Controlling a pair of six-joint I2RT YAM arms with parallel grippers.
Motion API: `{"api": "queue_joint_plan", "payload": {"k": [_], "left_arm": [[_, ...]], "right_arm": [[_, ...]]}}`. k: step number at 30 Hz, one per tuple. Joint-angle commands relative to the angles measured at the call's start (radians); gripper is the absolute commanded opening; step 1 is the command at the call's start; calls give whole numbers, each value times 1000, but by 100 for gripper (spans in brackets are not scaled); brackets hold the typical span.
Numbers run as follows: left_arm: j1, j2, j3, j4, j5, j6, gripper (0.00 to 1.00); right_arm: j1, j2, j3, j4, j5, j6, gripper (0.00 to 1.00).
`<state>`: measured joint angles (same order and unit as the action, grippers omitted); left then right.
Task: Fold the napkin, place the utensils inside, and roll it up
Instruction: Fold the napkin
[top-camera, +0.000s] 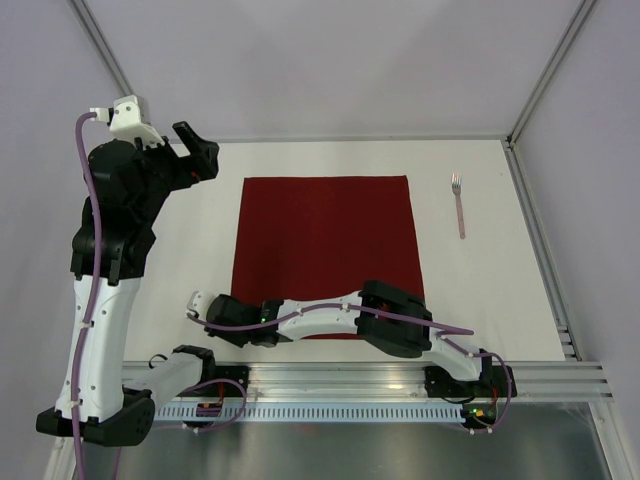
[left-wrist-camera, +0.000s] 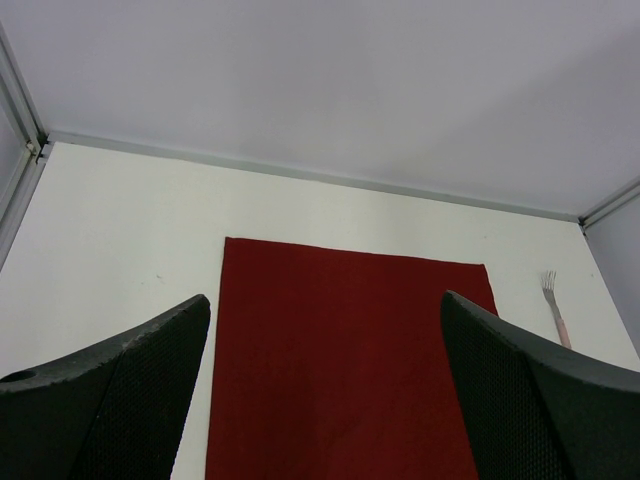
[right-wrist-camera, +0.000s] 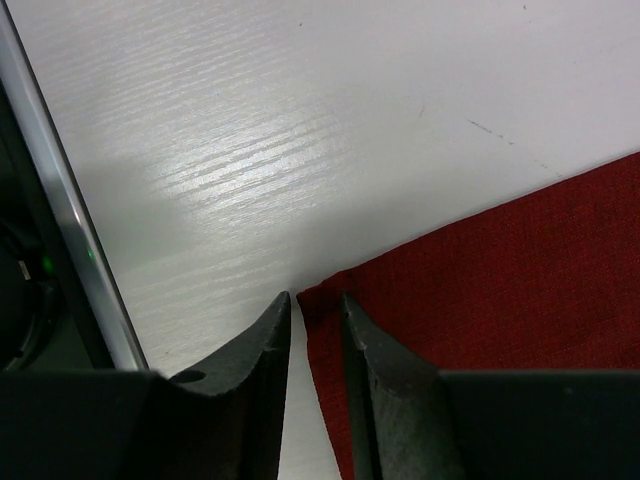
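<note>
Your left claw (left-wrist-camera: 322, 300) hangs high with its fingers spread wide, looking down on the maroon napkin (top-camera: 325, 255), which lies flat mid-tabletop (top-camera: 490, 290). The top view hides the napkin's near left corner under your right arm. The right wrist view shows that corner in the narrow slit of the right claw (right-wrist-camera: 315, 300), but you cannot tell whether it grips. 1 fork (top-camera: 458, 205) lies apart, right of the napkin.

A plain dark red square cloth napkin (top-camera: 325, 255), unpatterned, fills the centre of the frame on the white worktop (top-camera: 480, 290), which shows faint wood grain. At upper right, the slim metal fork (top-camera: 459, 208) has silver tines and a pale pink handle. The left arm's black fingers (left-wrist-camera: 120, 400) are finely dotted.
</note>
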<state>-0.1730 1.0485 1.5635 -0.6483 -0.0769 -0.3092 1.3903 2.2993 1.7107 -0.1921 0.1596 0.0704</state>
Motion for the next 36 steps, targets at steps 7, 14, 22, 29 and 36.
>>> {"api": "queue_joint_plan", "payload": {"k": [7,14,22,29,36], "left_arm": [[3,5,-14,27,0,4,100],[3,4,-8,33,-7,5,100],[4,-4,0,33,-12,9,100],[4,4,1,47,-4,7,100],[3,21,9,65,17,4,100]], "right_arm": [[4,19,38,-17,31,-9,18],[3,19,145,-88,21,-21,1],[-17,-31,211,-147,21,-63,0],[-111,-96,187,-181,18,-96,1],[-295,-196,112,-187,8,-130,1]]}}
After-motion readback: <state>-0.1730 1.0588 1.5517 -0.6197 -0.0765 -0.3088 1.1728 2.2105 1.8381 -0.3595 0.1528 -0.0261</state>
